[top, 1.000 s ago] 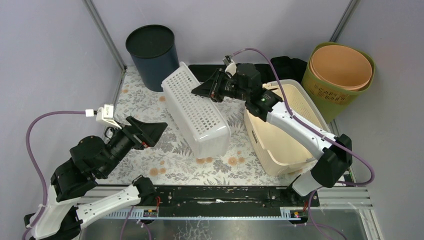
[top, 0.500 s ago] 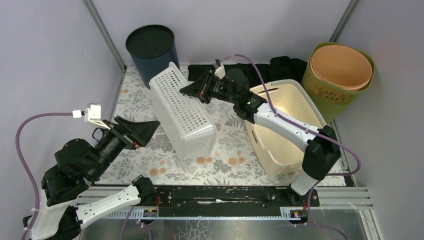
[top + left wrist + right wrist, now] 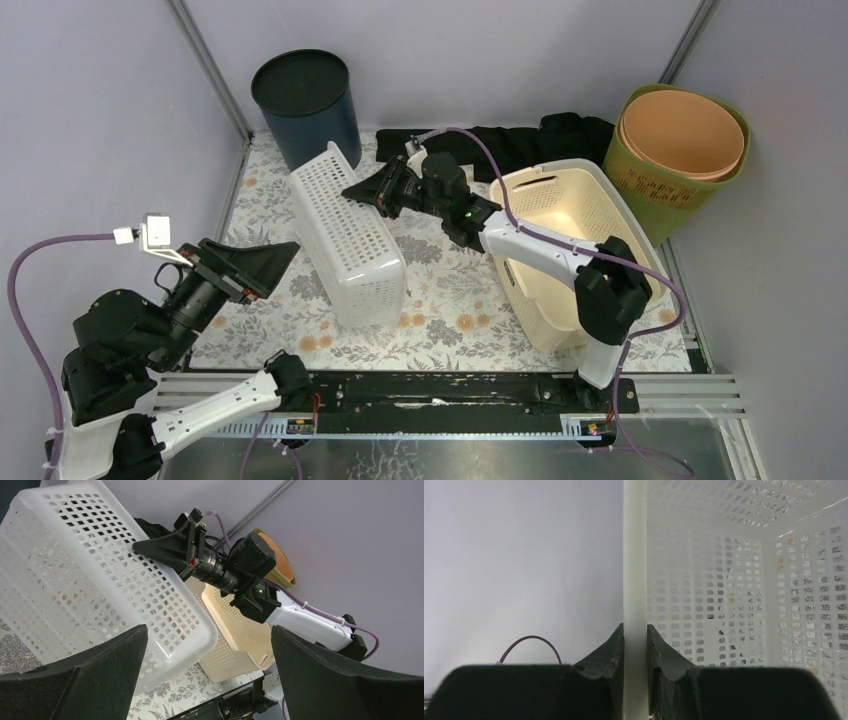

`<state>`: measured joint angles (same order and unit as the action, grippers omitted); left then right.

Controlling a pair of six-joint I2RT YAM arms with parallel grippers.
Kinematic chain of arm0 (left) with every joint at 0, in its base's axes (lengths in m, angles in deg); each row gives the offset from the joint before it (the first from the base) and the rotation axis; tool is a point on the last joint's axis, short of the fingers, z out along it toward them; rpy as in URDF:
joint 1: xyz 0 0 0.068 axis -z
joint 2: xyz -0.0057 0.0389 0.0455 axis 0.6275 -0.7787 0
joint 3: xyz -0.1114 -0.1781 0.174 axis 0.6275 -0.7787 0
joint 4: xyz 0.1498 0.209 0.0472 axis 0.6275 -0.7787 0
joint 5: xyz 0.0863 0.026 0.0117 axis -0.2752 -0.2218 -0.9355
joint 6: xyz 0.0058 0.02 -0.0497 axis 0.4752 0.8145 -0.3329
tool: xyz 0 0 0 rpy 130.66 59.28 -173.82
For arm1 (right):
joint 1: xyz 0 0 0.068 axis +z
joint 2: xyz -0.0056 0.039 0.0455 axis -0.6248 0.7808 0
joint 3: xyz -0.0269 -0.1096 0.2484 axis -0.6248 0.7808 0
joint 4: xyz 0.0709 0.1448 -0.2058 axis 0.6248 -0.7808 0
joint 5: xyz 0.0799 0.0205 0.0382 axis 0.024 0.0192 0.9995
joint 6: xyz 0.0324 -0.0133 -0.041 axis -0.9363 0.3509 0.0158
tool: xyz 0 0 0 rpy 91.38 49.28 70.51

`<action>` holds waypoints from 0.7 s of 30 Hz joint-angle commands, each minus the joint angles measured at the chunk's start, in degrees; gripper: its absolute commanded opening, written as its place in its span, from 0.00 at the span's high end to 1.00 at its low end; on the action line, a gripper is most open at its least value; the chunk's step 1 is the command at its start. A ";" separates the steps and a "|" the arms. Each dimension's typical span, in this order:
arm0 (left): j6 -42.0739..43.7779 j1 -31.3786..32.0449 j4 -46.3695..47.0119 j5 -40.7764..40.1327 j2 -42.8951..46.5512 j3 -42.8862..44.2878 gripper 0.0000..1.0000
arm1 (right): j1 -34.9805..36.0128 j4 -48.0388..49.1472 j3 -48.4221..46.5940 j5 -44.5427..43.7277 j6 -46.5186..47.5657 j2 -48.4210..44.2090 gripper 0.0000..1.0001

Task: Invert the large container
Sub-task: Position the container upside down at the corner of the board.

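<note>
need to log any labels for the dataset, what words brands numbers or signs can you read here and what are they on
Red print on the green bin, on its wall below the rim: a few lines, too small and blurred to read.
Nothing else readable: no text, brand, number or sign shows on the white basket, the cream basket or the dark bin.

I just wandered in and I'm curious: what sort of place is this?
Likely a robot test booth, not a home: two robot arms on a metal rail, bare walls, laundry baskets and bins as props.
</note>
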<state>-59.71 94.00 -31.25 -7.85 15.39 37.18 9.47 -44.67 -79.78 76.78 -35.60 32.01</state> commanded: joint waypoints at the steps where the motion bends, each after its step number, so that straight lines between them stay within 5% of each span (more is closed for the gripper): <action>1: 1.48 -0.08 -1.07 -1.24 0.45 1.90 0.00 | 1.54 9.60 -4.81 -2.58 -3.62 0.54 0.91; 21: 2.68 -0.15 -4.15 -1.73 0.84 6.52 0.00 | 7.52 17.54 -11.05 -13.77 -7.14 11.12 0.91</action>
<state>-58.42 94.00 -34.59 -8.11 15.56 41.95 15.53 -36.71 -86.86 67.54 -40.21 43.18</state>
